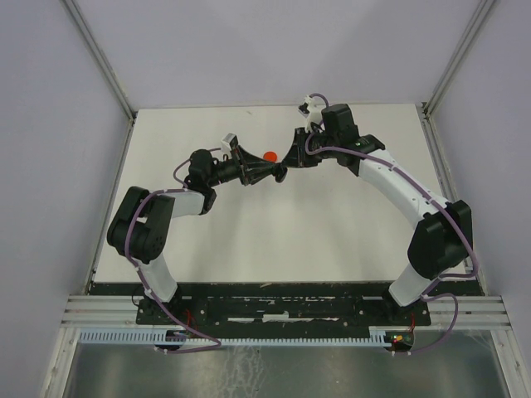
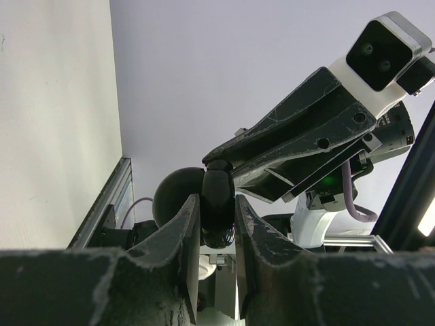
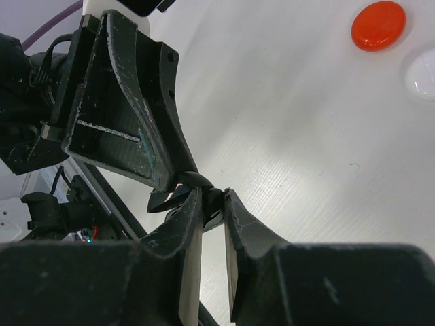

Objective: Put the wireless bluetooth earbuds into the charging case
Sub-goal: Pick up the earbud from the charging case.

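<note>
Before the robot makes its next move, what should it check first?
1. Left jaws gripping the black case: ok, they are shut on its sides.
2. Right jaws lined up with the case: ok, their tips meet its top edge.
3. An earbud in the right jaws: cannot tell. A small dark piece sits between them, but it is too small to name.
4. Case lid open: cannot tell, the jaws hide it.
5. Red disc and white disc out of the way: ok, both lie on the table, apart from where the arms meet.
</note>
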Controlling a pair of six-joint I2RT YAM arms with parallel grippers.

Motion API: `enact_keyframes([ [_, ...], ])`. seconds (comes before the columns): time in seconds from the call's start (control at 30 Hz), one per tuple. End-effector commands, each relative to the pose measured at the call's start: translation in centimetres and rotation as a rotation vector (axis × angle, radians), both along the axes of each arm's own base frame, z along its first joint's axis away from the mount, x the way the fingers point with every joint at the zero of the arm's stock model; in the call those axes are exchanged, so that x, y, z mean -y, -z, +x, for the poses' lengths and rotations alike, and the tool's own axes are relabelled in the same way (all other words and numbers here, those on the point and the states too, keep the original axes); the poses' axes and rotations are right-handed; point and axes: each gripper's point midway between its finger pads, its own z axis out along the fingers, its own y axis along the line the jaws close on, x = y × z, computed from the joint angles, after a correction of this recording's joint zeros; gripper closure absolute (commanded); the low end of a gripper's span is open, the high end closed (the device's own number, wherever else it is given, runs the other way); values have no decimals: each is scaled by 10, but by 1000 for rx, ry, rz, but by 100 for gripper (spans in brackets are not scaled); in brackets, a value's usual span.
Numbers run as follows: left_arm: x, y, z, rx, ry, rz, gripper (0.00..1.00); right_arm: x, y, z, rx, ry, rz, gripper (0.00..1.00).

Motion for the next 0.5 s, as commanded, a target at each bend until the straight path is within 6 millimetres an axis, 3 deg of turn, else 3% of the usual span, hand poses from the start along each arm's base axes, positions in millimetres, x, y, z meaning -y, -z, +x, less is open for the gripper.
enact_keyframes([
  [0.0,3,-24,0,120,5,-10,97,0,-19,3,102,-23,22,79],
  [0.2,4,-23,3,109,-5,-10,97,4,-27,2,173,-20,34,82],
  [0.47,8,-20,4,94,-2,-11,97,11,-51,4,345,26,86,83],
])
